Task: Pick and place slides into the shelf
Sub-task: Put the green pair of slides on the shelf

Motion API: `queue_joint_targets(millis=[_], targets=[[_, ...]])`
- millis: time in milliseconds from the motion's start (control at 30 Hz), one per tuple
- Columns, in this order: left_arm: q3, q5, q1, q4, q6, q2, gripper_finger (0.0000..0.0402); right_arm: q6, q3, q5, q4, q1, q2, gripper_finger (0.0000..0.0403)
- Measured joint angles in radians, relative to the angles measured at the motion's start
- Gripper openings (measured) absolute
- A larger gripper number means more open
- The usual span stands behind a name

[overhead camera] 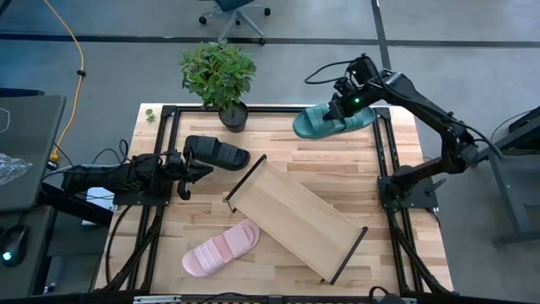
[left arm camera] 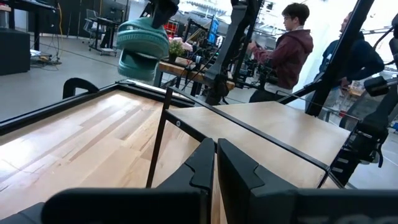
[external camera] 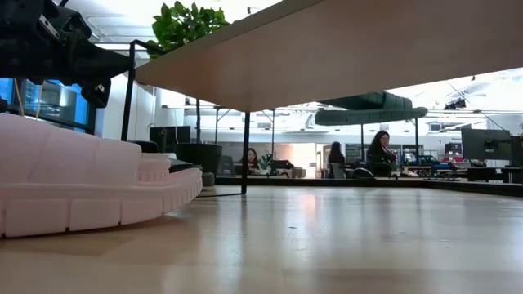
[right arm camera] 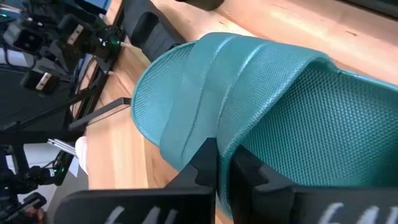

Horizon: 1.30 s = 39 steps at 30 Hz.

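Note:
The teal slide (overhead camera: 325, 122) hangs in the air over the table's far right corner, held by my right gripper (overhead camera: 352, 105); it also shows in the low view (external camera: 372, 110) and the left wrist view (left arm camera: 142, 46). The black slide (overhead camera: 216, 154) lies on the table at the far left, and my left gripper (overhead camera: 192, 173) is shut and empty beside its near side. The pink slide (overhead camera: 221, 249) lies sole down on the table near the front. The shelf (overhead camera: 295, 215) stands slantwise on its black end frames in the middle of the table. My right gripper is shut on the teal slide's ribbed strap (right arm camera: 211, 81), at its edge. The strap's edge is pinched between the two fingers, which come from above and slant down. The slide is lifted clear of the table and lies roughly level.
A potted plant (overhead camera: 219, 76) stands at the table's far edge, beside the black slide. Black metal frame bars (overhead camera: 384, 169) run along the table's sides. People (left arm camera: 292, 50) stand in the room beyond the table.

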State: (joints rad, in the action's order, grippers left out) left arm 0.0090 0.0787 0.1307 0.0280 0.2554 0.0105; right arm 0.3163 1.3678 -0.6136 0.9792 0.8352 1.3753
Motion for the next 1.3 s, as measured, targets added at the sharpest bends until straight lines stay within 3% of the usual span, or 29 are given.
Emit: queue_joint_targets(millis=[733, 1300], targets=[[0.000, 0.000, 0.000, 0.000, 0.003, 0.000, 0.0010, 0.093, 0.000, 0.003, -0.004, -0.001, -0.175, 0.0000], [0.000, 0.000, 0.000, 0.000, 0.012, 0.000, 0.0010, 0.195, 0.000, 0.013, -0.081, -0.124, -0.257, 0.0000]])
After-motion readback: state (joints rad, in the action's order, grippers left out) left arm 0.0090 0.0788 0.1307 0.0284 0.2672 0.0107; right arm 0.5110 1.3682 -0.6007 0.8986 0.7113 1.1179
